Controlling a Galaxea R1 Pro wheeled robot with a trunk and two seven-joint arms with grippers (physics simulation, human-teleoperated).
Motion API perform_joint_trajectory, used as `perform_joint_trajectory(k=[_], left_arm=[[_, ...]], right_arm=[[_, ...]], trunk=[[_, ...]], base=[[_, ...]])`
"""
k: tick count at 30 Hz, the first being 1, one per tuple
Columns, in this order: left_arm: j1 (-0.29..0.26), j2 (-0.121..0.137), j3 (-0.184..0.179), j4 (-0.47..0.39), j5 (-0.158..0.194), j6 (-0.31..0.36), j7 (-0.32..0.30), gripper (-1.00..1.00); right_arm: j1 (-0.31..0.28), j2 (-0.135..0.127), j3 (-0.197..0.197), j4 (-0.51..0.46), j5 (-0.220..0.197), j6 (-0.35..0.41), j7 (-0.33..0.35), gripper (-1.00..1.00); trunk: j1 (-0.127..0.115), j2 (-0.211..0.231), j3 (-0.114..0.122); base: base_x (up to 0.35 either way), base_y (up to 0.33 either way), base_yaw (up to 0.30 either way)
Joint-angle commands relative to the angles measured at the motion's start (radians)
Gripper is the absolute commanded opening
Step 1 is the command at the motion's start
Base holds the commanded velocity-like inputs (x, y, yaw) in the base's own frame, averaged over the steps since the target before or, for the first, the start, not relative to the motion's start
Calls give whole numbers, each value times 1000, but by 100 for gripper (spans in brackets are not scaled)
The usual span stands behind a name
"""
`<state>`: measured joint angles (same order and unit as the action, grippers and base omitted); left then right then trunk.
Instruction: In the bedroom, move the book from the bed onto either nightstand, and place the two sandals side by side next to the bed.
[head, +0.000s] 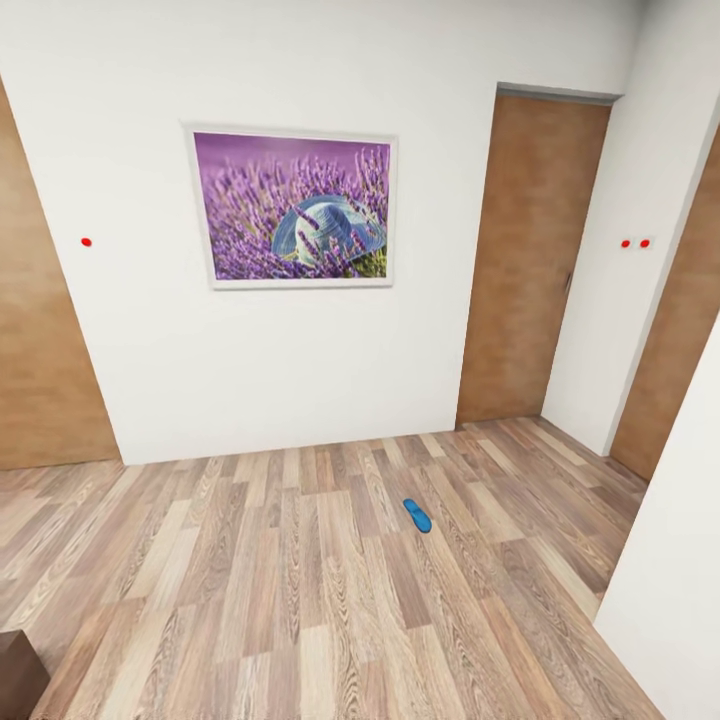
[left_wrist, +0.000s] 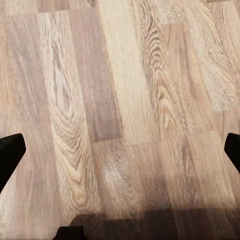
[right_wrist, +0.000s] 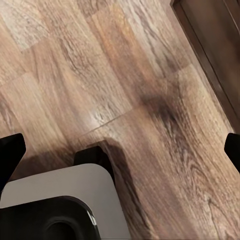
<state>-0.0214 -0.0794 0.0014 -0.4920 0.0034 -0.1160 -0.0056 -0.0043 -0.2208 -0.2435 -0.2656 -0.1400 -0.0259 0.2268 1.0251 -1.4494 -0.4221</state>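
One blue sandal (head: 417, 516) lies on the wood floor (head: 300, 580); both end effectors (left_wrist: 120, 150) (right_wrist: 120, 150) gape apart, no writing legible.

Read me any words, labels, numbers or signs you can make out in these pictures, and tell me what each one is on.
There is no readable text in any view.
The framed picture on the white wall shows lavender and a blue hat, with no caption.
The red dots on the wall are plain marks, not letters.
The blue sandal on the wood-plank floor is too small to show any label.
The brown door bears no sign.
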Motion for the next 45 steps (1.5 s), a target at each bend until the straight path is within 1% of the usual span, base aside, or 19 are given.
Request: perform_joint_trajectory(k=[1, 14, 24, 33, 45], left_arm=[[0, 0, 0, 0, 1, -3, 0, 100], [-1, 1, 0, 0, 1, -2, 1, 100], [-1, 1, 0, 0, 1, -2, 1, 100], [0, 1, 0, 0, 1, -2, 1, 100], [0, 3, 2, 0, 1, -2, 1, 100]], right_arm=[[0, 0, -2, 1, -10, -2, 6, 100], [-1, 0, -2, 1, -10, -2, 6, 100], [-1, 0, -2, 1, -10, -3, 6, 100], [0, 0, -2, 2, -10, -2, 5, 100], [0, 0, -2, 2, -10, -2, 3, 100]], trunk=[[0, -1, -3], [0, -1, -23], [0, -1, -39], [0, -1, -43], [0, -1, -43]], base=[[0, 0, 0], [0, 0, -3], [0, 0, -64], [1, 0, -26], [257, 0, -1]])
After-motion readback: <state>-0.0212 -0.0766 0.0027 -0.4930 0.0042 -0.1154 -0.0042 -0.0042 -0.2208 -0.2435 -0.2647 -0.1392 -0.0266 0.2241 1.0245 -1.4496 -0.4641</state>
